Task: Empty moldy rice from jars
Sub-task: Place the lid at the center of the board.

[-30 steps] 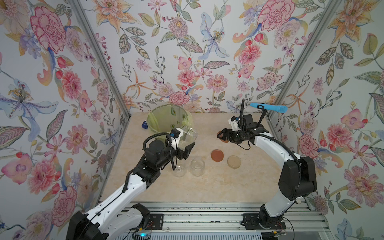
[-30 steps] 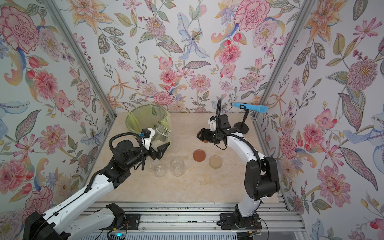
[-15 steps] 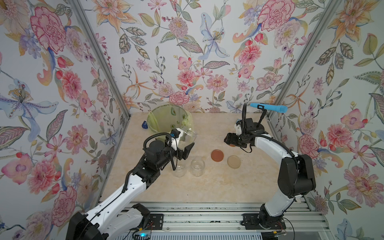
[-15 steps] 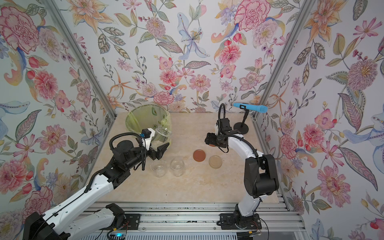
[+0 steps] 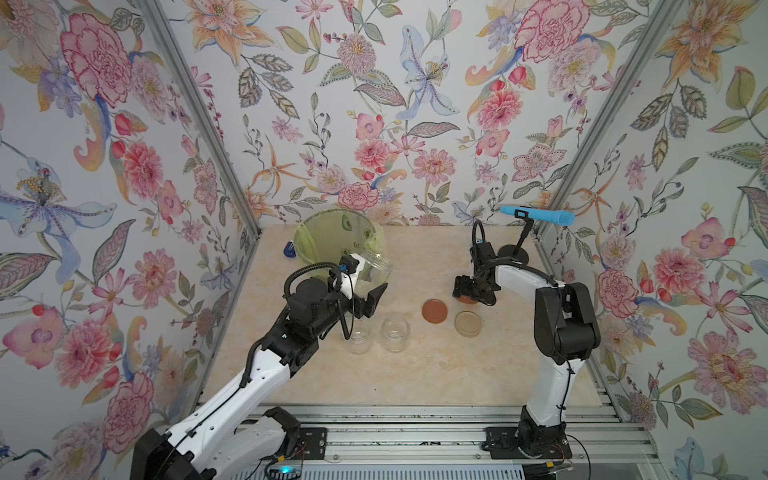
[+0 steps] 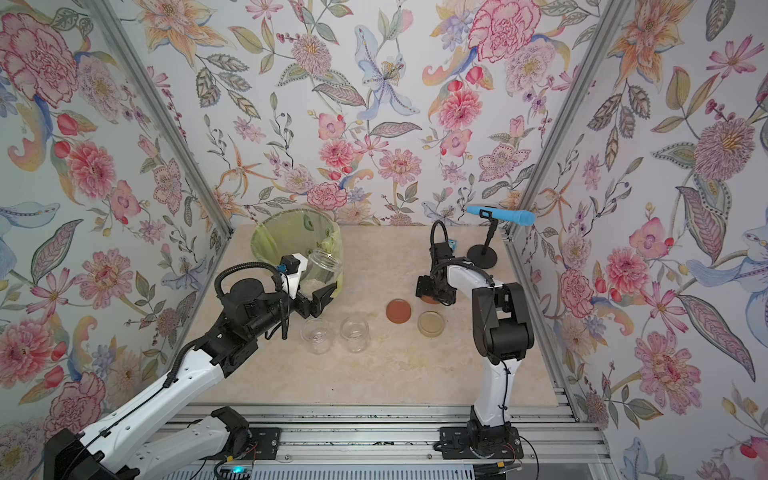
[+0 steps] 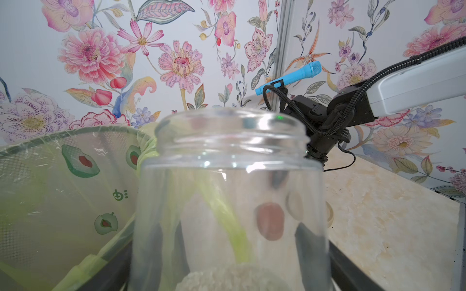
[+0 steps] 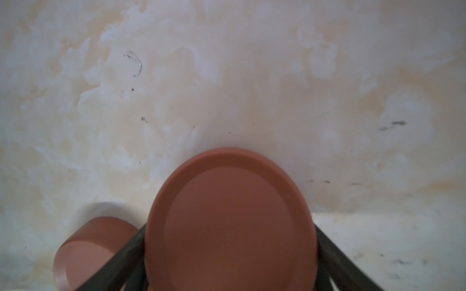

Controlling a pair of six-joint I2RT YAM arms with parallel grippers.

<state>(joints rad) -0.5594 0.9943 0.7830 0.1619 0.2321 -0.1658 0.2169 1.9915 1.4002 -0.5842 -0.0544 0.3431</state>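
Clear open-mouthed jar [image 7: 230, 176] (pale grainy rice [image 7: 227, 279] clumped at its base).

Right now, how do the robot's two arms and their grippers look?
The left arm and right arm have white shells and black joints. A black ribbed cable loops over the left wrist; a similar cable loops over the right. The left gripper and right gripper are black, with tapered fingers.

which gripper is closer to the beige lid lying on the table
Right. The right gripper, shut on a reddish-brown lid, hangs right beside the beige lid, on its far side. The left gripper holds a jar by the green bin, much farther away.
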